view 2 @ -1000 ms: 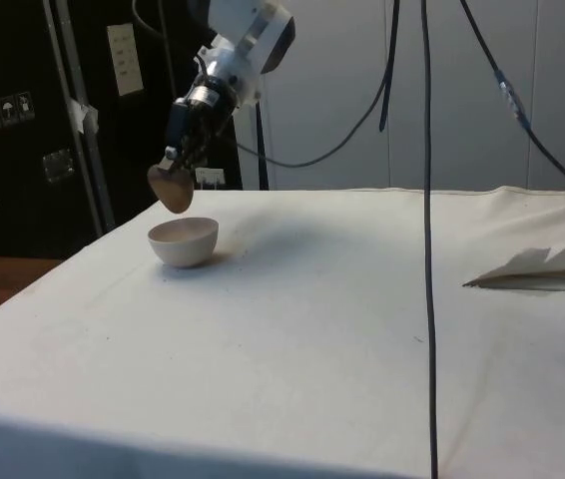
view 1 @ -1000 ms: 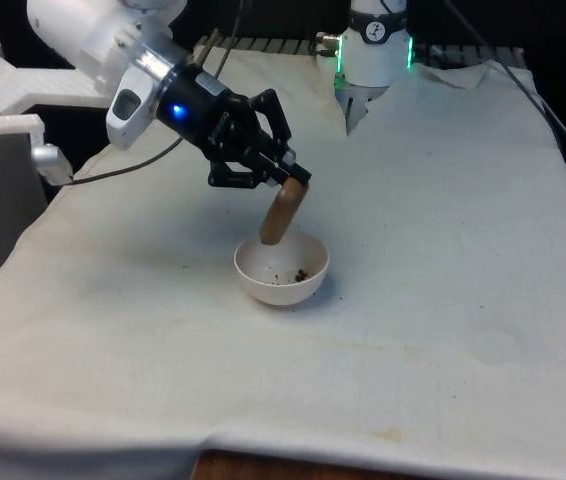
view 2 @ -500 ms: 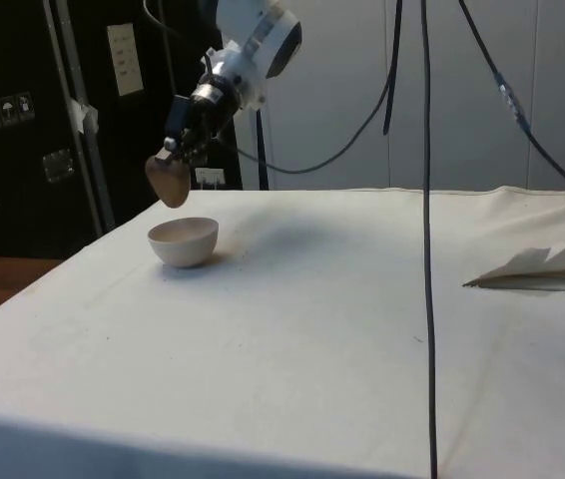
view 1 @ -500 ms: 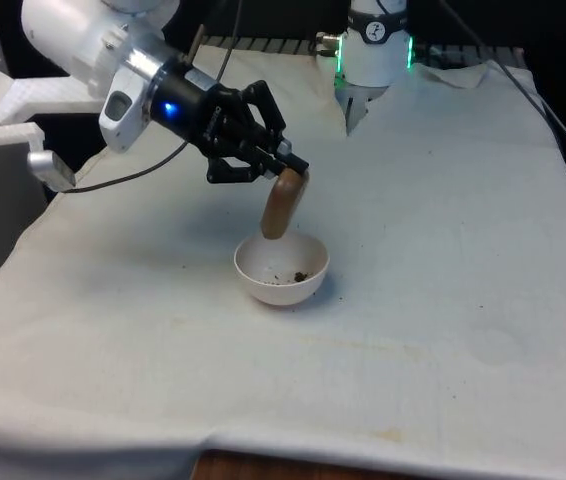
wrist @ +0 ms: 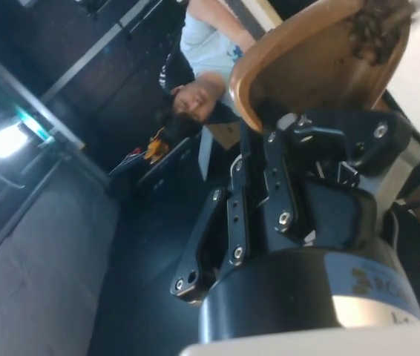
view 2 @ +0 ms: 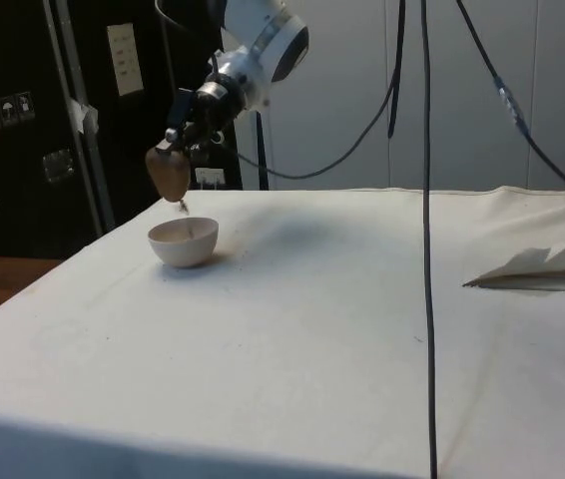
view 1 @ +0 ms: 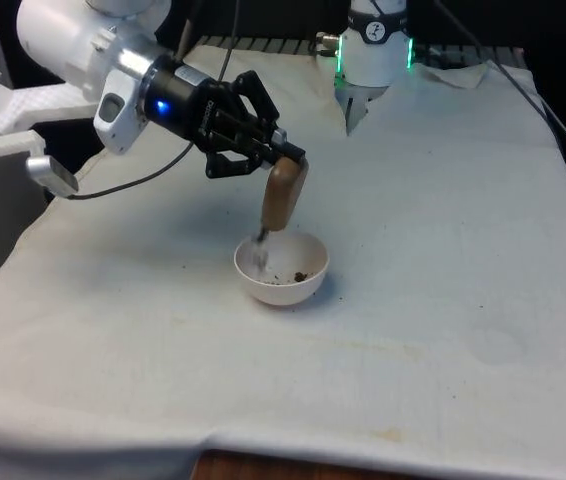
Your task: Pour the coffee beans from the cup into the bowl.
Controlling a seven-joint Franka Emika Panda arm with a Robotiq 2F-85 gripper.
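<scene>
A brown cup [view 1: 283, 195] hangs tipped mouth-down above the white bowl [view 1: 308, 281], with my gripper [view 1: 281, 160] shut on its upper end. Dark coffee beans [view 1: 296, 274] lie inside the bowl, and a thin stream drops from the cup's mouth onto the bowl's near-left side. In the side view the cup [view 2: 169, 174] is held by the gripper [view 2: 176, 143] just above the bowl [view 2: 184, 242], with beans falling from it. In the wrist view the cup [wrist: 299, 74] sits between the fingers [wrist: 291, 189], beans [wrist: 377, 30] gathered at its lip.
The bowl stands on the white cloth [view 1: 443, 300] at the front view's centre. A crumpled sheet [view 2: 547, 269] lies at the side view's right. A black cable [view 2: 426, 249] hangs down in the side view. A person [wrist: 206, 67] shows beyond the cup in the wrist view.
The gripper has risen and tipped the cup steeper. The cup's mouth now hangs clear above the bowl's rim and beans have begun to fall.
</scene>
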